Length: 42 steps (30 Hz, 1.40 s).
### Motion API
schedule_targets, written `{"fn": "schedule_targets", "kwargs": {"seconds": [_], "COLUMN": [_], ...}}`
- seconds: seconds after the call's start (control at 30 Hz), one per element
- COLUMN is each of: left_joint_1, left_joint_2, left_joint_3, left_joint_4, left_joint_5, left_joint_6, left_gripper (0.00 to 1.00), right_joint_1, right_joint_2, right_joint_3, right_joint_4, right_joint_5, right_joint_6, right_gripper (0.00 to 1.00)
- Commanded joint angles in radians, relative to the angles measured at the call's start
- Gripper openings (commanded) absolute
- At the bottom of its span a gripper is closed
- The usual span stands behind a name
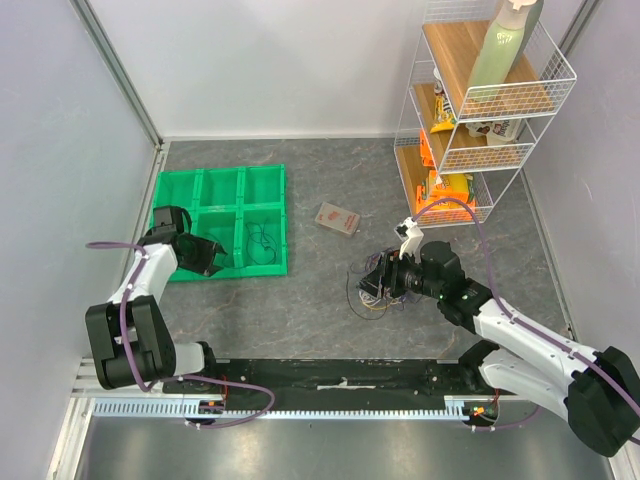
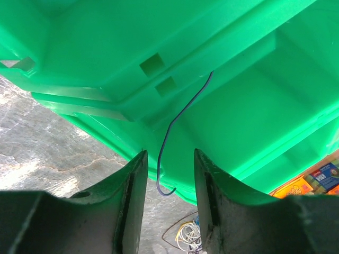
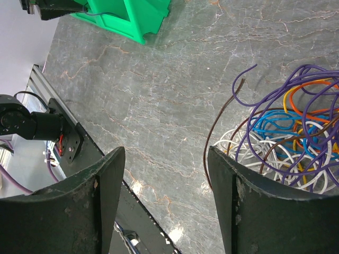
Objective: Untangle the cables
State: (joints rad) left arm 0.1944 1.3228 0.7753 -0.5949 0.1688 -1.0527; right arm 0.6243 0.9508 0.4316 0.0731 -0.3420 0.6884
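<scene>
Blue cable [image 2: 170, 122] loose between parted left tool [image 2: 169, 159], right tool [image 3: 165, 154] parted, tangle [image 3: 288, 143] cropped

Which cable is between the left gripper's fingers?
The thin blue cable lying over the green tray, alone; the others are tangled in a pile beside the right gripper.

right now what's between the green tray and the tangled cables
Just bare table between green tray and tangled cables, seen in the top and right wrist views.
</scene>
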Motion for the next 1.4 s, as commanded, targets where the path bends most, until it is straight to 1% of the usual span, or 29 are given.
{"fn": "schedule_targets", "kwargs": {"seconds": [0.0, 0.17, 0.27, 0.3, 0.33, 0.43, 0.5, 0.57, 0.67, 0.73, 0.77, 0.87, 0.97, 1.1, 1.2, 1.37], "left_joint_1": [0.002, 0.000, 0.000, -0.001, -0.001, -0.003, -0.025, -0.073, -0.156, -0.181, -0.223, -0.265, -0.326, -0.337, -0.336, -0.335], "left_joint_2": [-0.005, 0.000, -0.007, -0.013, -0.019, -0.075, -0.146, -0.178, -0.183, -0.174, -0.165, -0.149, -0.143, -0.125, -0.126, -0.191], "left_joint_3": [-0.021, -0.024, -0.027, -0.022, -0.016, -0.001, 0.016, 0.053, 0.091, 0.102, 0.107, 0.124, 0.145, 0.142, 0.144, 0.099], "left_joint_4": [0.014, 0.021, 0.029, 0.033, 0.035, 0.043, 0.081, 0.116, 0.170, 0.205, 0.213, 0.230, 0.233, 0.230, 0.167, 0.161], "left_joint_5": [0.035, 0.074, 0.081, 0.075, 0.064, 0.012, -0.002, 0.001, 0.092, 0.173, 0.199, 0.236, 0.230, 0.250, 0.170, 0.137], "left_joint_6": [-0.027, -0.033, -0.030, -0.021, -0.009, 0.032, 0.129, 0.231, 0.379, 0.425, 0.440, 0.479, 0.513, 0.504, 0.479, 0.458], "left_gripper": [0.45, 0.33, 0.22, 0.16, 0.02, 0.02, 0.02, 0.02, 0.02, 0.02, 0.02, 0.02, 0.02, 0.02, 0.02, 0.02], "right_joint_1": [0.003, 0.005, 0.005, 0.005, 0.006, 0.006, 0.006, 0.005, 0.005, 0.006, 0.006, 0.008, 0.008, 0.008, 0.008, 0.008], "right_joint_2": [0.008, 0.023, 0.026, 0.028, 0.029, 0.022, 0.011, 0.009, 0.014, 0.017, 0.017, 0.011, -0.006, -0.007, -0.015, -0.012], "right_joint_3": [0.009, 0.015, 0.015, 0.015, 0.013, 0.009, 0.006, 0.007, 0.009, 0.012, 0.013, 0.009, -0.004, -0.010, -0.008, -0.005], "right_joint_4": [0.020, 0.030, 0.033, 0.033, 0.034, 0.033, 0.028, 0.025, 0.022, 0.021, 0.021, 0.022, 0.021, 0.021, 0.010, 0.007], "right_joint_5": [0.012, 0.006, 0.009, 0.009, 0.009, 0.011, 0.012, 0.012, 0.018, 0.018, 0.017, 0.018, 0.026, 0.026, 0.028, 0.034], "right_joint_6": [0.000, 0.005, 0.003, 0.005, 0.007, 0.007, 0.007, 0.005, 0.000, 0.000, 0.003, 0.010, 0.016, 0.020, 0.017, 0.013], "right_gripper": [0.71, 0.71, 0.71, 0.71, 0.71, 0.71, 0.71, 0.71, 0.71, 0.71, 0.71, 0.71, 0.71, 0.71, 0.71, 0.71]}}
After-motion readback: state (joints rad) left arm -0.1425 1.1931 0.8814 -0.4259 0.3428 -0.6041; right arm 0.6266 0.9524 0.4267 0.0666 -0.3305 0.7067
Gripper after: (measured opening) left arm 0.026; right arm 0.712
